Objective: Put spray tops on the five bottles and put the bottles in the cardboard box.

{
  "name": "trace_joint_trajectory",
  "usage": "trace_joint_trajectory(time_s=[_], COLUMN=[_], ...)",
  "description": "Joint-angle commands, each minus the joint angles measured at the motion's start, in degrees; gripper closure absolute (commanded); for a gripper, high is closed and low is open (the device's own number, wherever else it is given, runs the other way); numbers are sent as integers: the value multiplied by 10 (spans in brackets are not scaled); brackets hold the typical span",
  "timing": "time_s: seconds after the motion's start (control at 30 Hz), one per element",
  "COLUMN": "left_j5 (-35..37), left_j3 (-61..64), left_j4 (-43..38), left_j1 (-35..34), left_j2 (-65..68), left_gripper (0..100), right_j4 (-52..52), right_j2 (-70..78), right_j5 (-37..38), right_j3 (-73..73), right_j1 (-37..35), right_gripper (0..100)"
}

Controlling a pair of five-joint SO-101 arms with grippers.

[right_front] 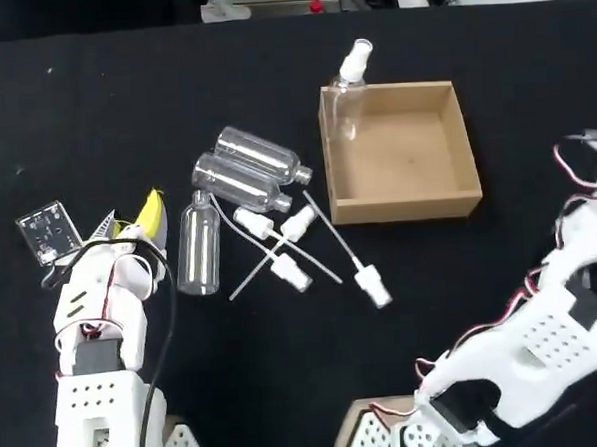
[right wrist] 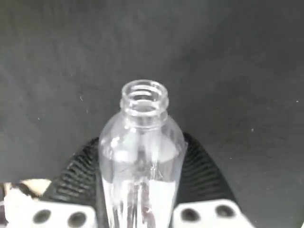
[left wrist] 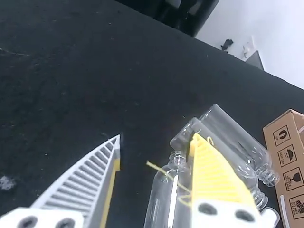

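Three clear open bottles lie left of the cardboard box (right_front: 456,207): two side by side (right_front: 260,155) (right_front: 238,184) and one (right_front: 199,245) nearer my left arm. A bottle with a white spray top (right_front: 354,62) stands in the box's far left corner. Several loose spray tops (right_front: 293,272) with long tubes lie in front of the bottles. My left gripper (right_front: 130,214) (left wrist: 156,137) is open just left of the nearest bottle (left wrist: 176,162), whose neck sits by the yellow finger (left wrist: 213,180). My right gripper (right wrist: 142,142) is shut on an uncapped clear bottle (right wrist: 142,123).
A small dark circuit board (right_front: 49,232) lies on the black cloth left of my left gripper. The right arm's white body (right_front: 545,341) fills the lower right corner, with wires (right_front: 576,164) near the right edge.
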Motion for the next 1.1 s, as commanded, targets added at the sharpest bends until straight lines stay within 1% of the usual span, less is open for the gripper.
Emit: trace_joint_trajectory(time_s=[0.0,0.13,0.3,0.4,0.5,0.53,0.6,0.67,0.77,0.83,0.93,1.07], left_j5=[-2,-2,-4,-42,-99,-122,-168,-207,-258,-286,-296,-315], left_j3=[-24,-24,-24,-27,-24,-26,-38,-62,-84,-85,-80,-86], left_j4=[-13,-13,-13,-10,-6,6,43,95,160,179,179,196], left_j1=[7,7,7,28,81,104,153,211,304,347,360,360], left_j2=[-4,-4,-4,-4,-4,-4,-4,-2,2,3,3,4], left_gripper=[770,770,770,770,770,770,770,770,770,770,770,770], right_j4=[22,21,-1,-73,-149,-167,-188,-189,-187,-187,-187,-187], right_j2=[-88,-225,-455,-583,-684,-712,-756,-791,-836,-856,-880,-898], right_j5=[-48,-85,-122,-159,-194,-202,-210,-208,-205,-203,-170,-159], right_j3=[-20,70,221,310,400,425,464,483,498,506,532,574], right_j1=[-41,-99,-211,-262,-287,-289,-283,-258,-192,-149,-107,-91], right_gripper=[987,987,987,987,987,987,987,987,987,985,985,986])
